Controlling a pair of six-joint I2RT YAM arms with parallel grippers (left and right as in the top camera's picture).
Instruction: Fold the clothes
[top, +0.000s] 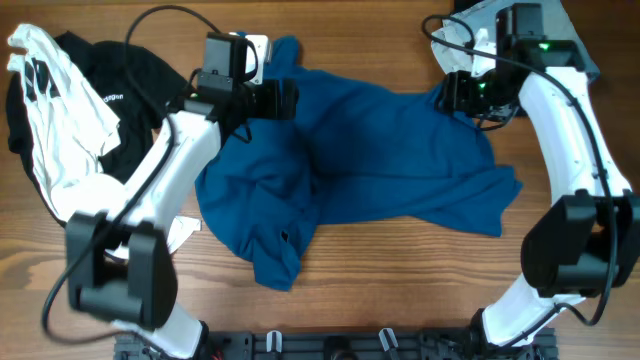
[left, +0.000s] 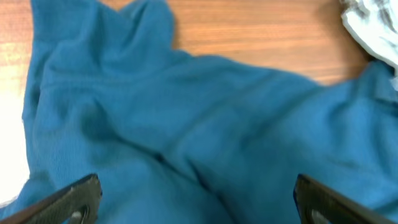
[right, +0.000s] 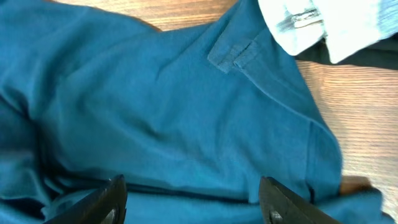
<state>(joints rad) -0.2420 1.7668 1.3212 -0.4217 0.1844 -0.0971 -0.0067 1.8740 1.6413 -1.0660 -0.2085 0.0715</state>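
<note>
**Shirt, deep blue, crumpled between two open grippers**

Item: blue shirt (top: 380, 160), lying rumpled across the middle of the table (top: 400, 290). Its long axis runs left to right in the overhead view, and a bunched tail droops toward the near edge on the left half.

Position of grippers: we place the left gripper (top: 278, 100) over the far-left part of the cloth and the right gripper (top: 458, 95) over the far-right part. They are well apart, one at each end of that axis.

Condition of grippers: both wrist views show the jaws standing wide. Blue fabric lies beneath and between them, and nothing is pinched.

Nearness: each arm is nearest its own end, and neither is favoured. We judge the coming move to be a paired pinch along the far edge. For that, the cloth lies straight below each gripper, not off to one side.

Also listed: black tee (top: 130, 85) and white garment (top: 55, 110), heaped at the far left beyond the left arm. A pale cloth (right: 323, 25) sits just beside the right gripper at the shirt's edge and is liable to be caught up.
</note>
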